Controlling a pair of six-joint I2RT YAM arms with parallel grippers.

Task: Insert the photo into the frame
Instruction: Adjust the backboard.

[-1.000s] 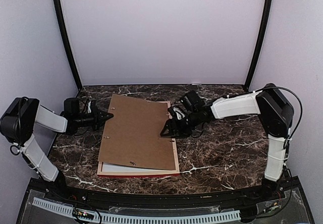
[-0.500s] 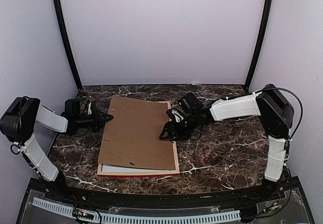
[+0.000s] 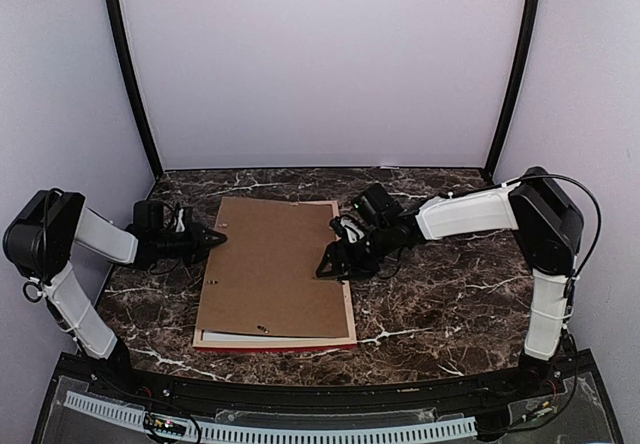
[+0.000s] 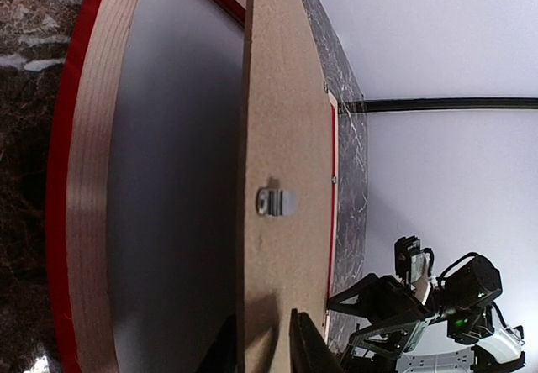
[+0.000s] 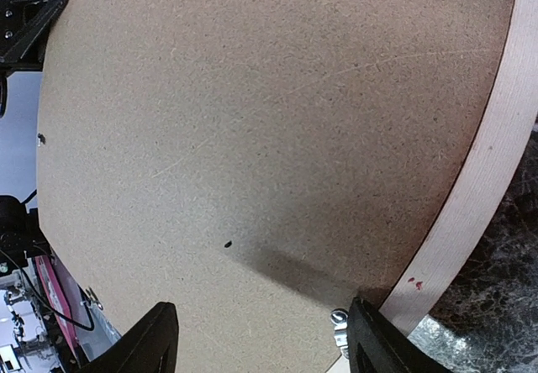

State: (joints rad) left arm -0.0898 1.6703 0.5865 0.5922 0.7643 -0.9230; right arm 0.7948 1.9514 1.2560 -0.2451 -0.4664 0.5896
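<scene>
Frame (image 3: 349, 309) lies back-up on bench (image 3: 450, 294) btwn both arms, brown backing board (image 3: 270, 264) atop. L jaws narrow, straddling board's left edge, grip unclear. R jaws wide, empty, at board's right edge.

The backing board (image 3: 272, 264) covers most of the frame (image 4: 88, 180) (only thin rails show), but its left side is raised, showing the pale sheet beneath.
</scene>
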